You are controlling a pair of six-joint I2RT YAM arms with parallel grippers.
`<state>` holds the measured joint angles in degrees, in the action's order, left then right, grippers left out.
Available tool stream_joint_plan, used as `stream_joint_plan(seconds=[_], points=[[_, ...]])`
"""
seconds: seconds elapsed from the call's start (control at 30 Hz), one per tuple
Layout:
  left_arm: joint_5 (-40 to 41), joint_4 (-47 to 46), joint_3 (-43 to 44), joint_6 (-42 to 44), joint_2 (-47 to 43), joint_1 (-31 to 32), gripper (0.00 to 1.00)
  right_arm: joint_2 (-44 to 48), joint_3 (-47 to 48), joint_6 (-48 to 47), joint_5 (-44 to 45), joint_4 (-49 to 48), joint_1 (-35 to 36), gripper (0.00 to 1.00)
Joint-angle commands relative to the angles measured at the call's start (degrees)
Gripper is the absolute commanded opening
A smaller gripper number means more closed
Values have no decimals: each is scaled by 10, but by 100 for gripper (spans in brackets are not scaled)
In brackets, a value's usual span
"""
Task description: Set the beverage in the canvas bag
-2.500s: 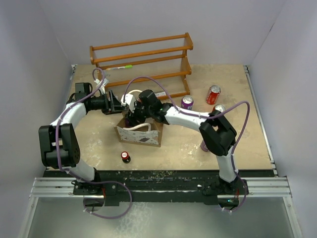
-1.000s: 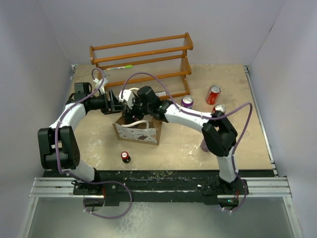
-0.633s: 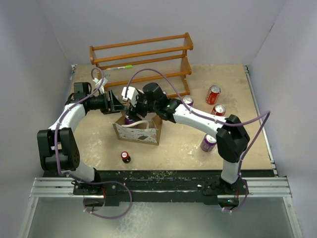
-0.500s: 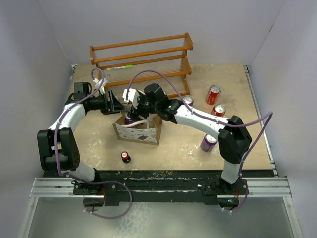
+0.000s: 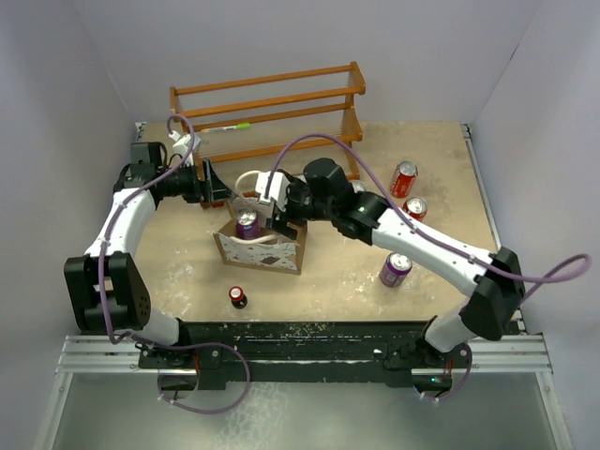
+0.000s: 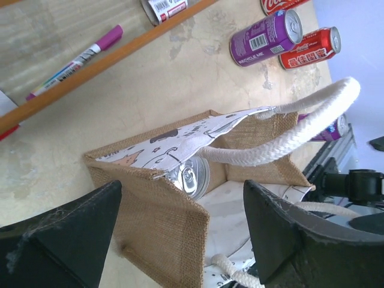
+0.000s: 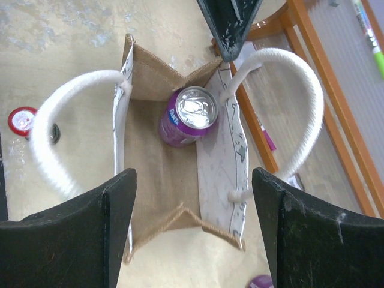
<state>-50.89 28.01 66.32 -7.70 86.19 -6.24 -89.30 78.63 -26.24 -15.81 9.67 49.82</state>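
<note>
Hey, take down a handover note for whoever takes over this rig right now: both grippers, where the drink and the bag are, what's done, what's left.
Left gripper: open, holding nothing, close by the far edge of the bag.
Right gripper: open, holding nothing, above the bag's mouth.
Purple can: upright inside the bag, top showing.
Done: the drink is in the bag.
Left: probably just pulling both arms clear without snagging the rope handles.

Wooden rack (image 5: pixel 267 79), green-capped marker (image 5: pixel 230 127)
</note>
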Motion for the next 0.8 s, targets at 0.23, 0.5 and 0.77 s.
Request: stream_joint_plan(seconds=[0.23,0.5,0.77], points=[[40,31,14,119,-102,3,90,139,-77,1,0,90,-103,80],[29,28,15,195,-135,17,92,248,-156,-15,-25,167,-206,80],[32,41,104,270,-52,95,94,316,-192,-41,-46,252,-209,80]])
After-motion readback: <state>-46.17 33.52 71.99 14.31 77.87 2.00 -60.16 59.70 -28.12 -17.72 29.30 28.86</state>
